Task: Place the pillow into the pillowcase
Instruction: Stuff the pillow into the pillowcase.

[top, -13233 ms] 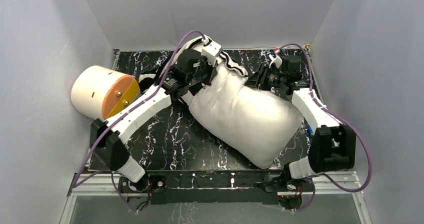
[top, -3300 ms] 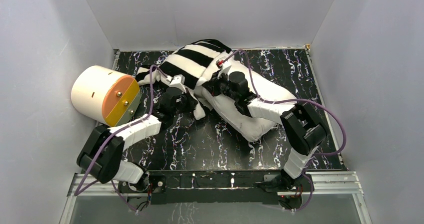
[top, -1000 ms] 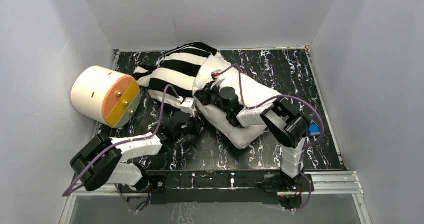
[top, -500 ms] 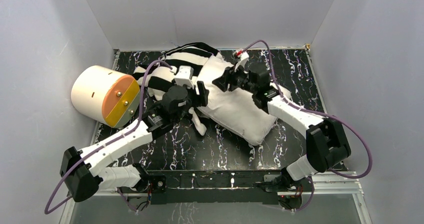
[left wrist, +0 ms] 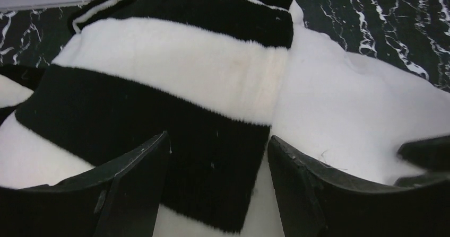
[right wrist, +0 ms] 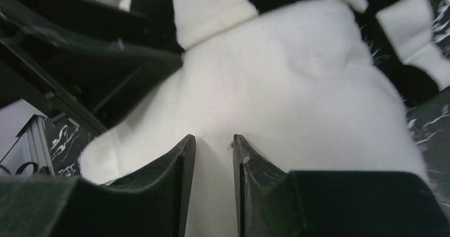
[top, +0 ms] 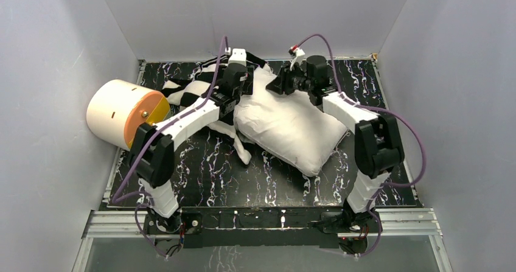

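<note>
Gaping wide, left gripper [left wrist: 217, 137] overhangs pillowcase [left wrist: 175, 72].

The pillow [top: 291, 130] is a plump, white, rectangular cushion lying flat and diagonal across the middle of the table [top: 268, 184]. 1 corner points to the near right and the opposite end to the far middle. Most of it is bare. The pillowcase [top: 186, 92], soft with broad black and white stripes, lies bunched at the pillow's far-left end, near the table's back edge. In the left wrist view its edge overlaps the white fabric. It seems to cover only that end.
</note>
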